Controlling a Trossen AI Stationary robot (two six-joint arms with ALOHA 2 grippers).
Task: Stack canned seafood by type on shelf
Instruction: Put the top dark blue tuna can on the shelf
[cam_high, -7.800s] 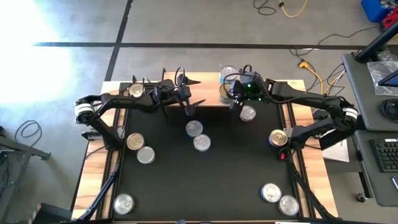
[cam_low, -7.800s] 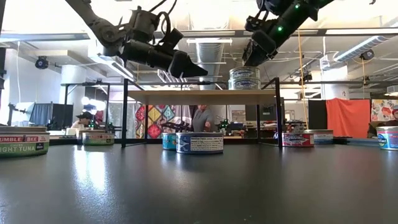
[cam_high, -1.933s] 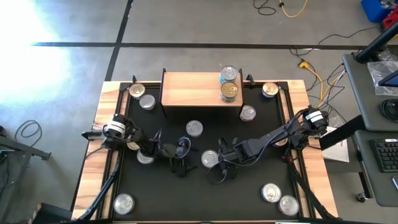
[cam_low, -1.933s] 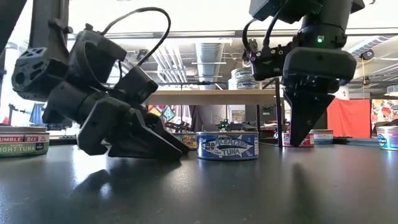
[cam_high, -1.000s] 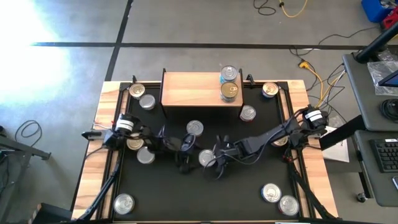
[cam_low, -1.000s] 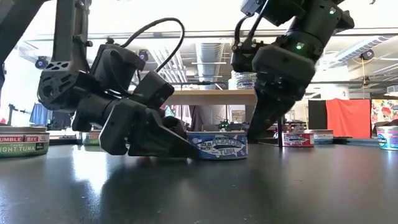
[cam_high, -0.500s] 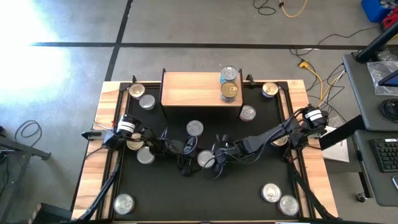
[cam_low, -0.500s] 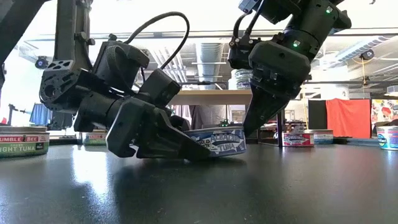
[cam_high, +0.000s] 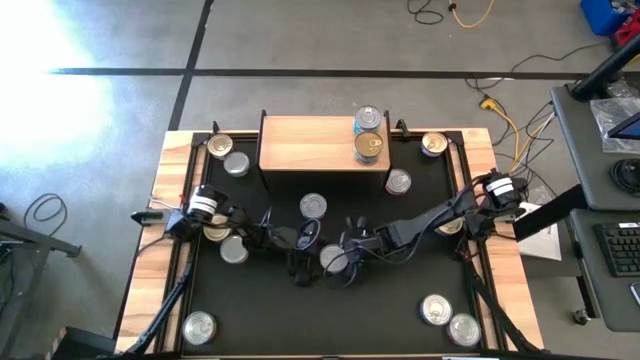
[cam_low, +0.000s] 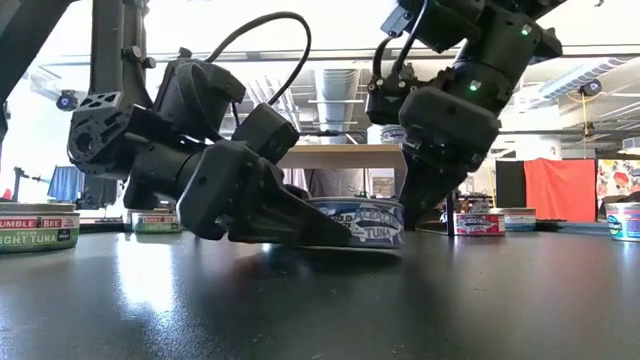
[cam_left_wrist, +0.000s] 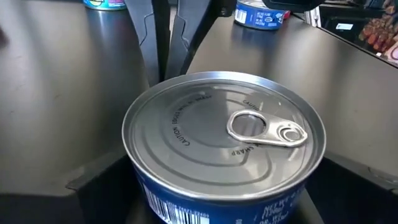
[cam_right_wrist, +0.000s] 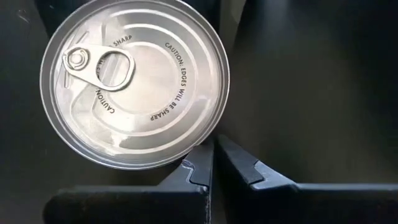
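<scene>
Since a second ago, I see my spread left gripper (cam_high: 318, 252) slid around the blue tuna can (cam_high: 331, 258); my right gripper (cam_right_wrist: 213, 163), pinched closed, touches its rim. Black tabletop (cam_high: 400, 320) fills centre frame, the workshop behind.

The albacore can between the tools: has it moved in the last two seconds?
Yes. In the high view the can has slid left and toward the front edge, away from the shelf, ending nearer the left tool.
</scene>
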